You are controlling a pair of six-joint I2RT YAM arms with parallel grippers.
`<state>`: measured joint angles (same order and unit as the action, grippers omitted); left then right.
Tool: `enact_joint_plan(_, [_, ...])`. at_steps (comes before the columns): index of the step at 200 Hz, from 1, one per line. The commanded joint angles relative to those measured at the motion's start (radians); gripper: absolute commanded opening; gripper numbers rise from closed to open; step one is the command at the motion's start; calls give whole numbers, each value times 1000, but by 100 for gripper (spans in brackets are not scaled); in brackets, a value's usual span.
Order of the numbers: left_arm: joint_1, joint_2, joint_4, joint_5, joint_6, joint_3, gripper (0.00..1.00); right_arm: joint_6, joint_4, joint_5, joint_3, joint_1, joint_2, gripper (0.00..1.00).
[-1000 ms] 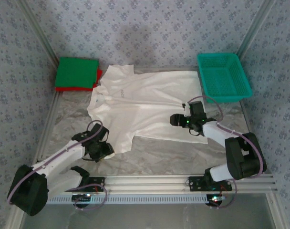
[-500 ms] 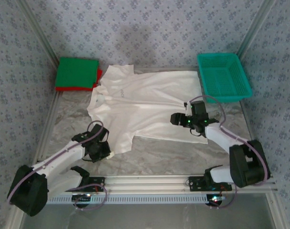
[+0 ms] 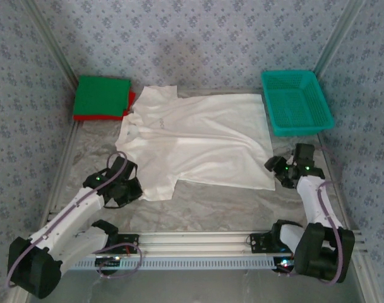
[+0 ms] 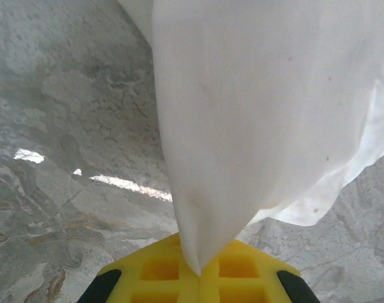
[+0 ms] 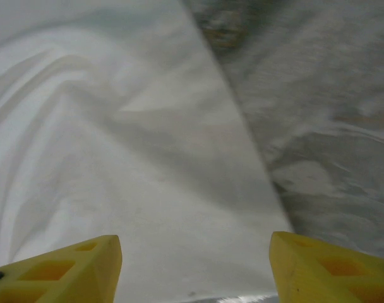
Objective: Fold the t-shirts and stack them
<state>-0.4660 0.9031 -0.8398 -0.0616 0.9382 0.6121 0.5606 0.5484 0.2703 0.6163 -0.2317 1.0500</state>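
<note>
While the white t-shirt (image 3: 198,136) lies spread flat across the middle of the desk (image 3: 211,205), neck to the left and hem to the right, the left gripper (image 4: 199,274) is clamped tight on it. Its wrist view shows white cloth rising straight out of the closed yellow jaws, and from above that's the sleeve nearest the arms. Over on the other side, the right gripper (image 5: 195,252) has its jaws wide apart over the near hem corner, with nothing caught between them; whether it touches the cloth, I can't tell. So, the score: the green t-shirt (image 3: 102,96) is folded square at the far left corner, sitting on the red t-shirt (image 3: 84,117), whose edge peeks out beneath. That's a stack of two done. The white one shows no fold yet, so by my reckoning every fold of it remains, then the carry onto that pile. A teal basket (image 3: 288,74) sits far right, just past the hem.
</note>
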Motion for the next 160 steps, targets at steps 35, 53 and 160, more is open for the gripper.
enact_joint_plan(35, [35, -12, -22, -2, -17, 4, 0, -65, 123, 95, -39, -104, 79, 59])
enact_joint_plan(53, [36, -23, -19, -3, -9, -8, 0, -56, 87, 101, -56, -104, 105, 59])
enact_joint_plan(160, [46, -52, 18, -3, 4, -51, 0, 36, -109, 109, -114, -86, 179, 48])
